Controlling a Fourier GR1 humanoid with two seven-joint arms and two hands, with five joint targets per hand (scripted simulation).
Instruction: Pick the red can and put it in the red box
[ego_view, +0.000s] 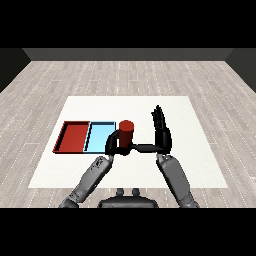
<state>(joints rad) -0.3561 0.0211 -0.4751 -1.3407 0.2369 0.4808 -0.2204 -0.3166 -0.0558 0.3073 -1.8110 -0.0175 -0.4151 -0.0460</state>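
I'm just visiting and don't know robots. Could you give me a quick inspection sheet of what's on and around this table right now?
Surface: white table, flat, on a pale wood-plank floor.
Job's things: red can upright on the table, just right of the light blue tray; red tray lies left of the blue one, side by side, nothing in it.
Clutter: nothing seen.
Hands: left hand curled round the can's lower part; right hand open, fingers straight and pointing up, thumb reaching toward the can.
Cables: nothing seen.
Surroundings: dark walls beyond the floor.
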